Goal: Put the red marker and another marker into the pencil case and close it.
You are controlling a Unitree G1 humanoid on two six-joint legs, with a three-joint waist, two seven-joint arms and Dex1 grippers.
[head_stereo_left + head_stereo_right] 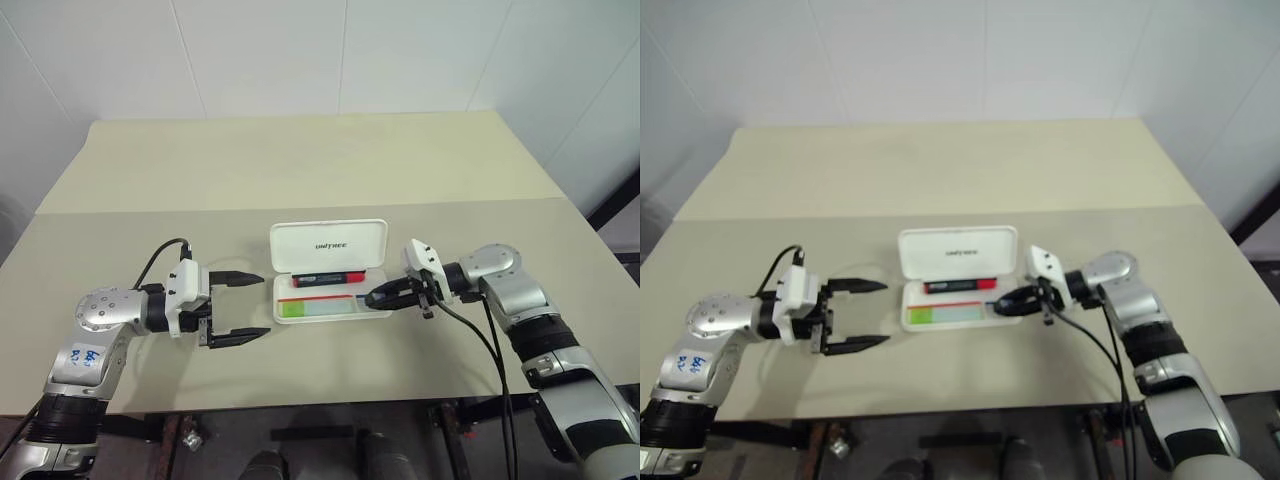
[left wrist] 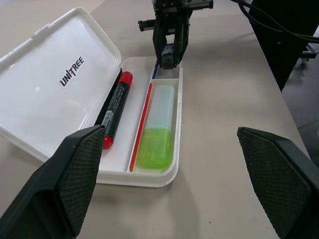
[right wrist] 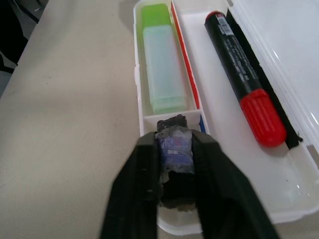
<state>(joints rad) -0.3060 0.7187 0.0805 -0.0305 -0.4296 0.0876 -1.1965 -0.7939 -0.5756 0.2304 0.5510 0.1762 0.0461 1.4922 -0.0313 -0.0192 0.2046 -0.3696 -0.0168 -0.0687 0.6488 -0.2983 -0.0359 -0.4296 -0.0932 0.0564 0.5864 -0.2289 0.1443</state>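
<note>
Left gripper point(image 1: 240, 306): fingers spread wide, nothing between them; hovers just beside the case's left end, pointing at it.

Case point(image 1: 328, 243): white, open on the table point(image 1: 300, 170), between the two grippers; lid tipped back on the far side, away from both sets of fingertips, lettering showing inside it.

Highlighter point(image 2: 157, 136): green cap, pale body; lies flat in the case's narrow near compartment, cap toward the left fingers, pale end toward the right fingers.

Red marker point(image 2: 114, 108): lies in the wide far compartment along the hinge, beyond the highlighter as seen from either set of fingers.

Right gripper point(image 1: 392, 293): fingers nearly together around a small dark, taped block point(image 3: 174, 154); tips sit over the case's right end, just past the highlighter's pale end. The block is a held item, not part of the gripper.

Stage, as judged: both pens are in; setting the block in the case and closing the lid are left.

Risk 1: the lid stands behind the tray, so a push from either end would slide the light case, not fold the lid.

Risk 2: right fingers over the rim would block or get pinched by the lid if they are not withdrawn first.

Risk 3: pressing one lid corner could tip the tray and spill the pens.
</note>
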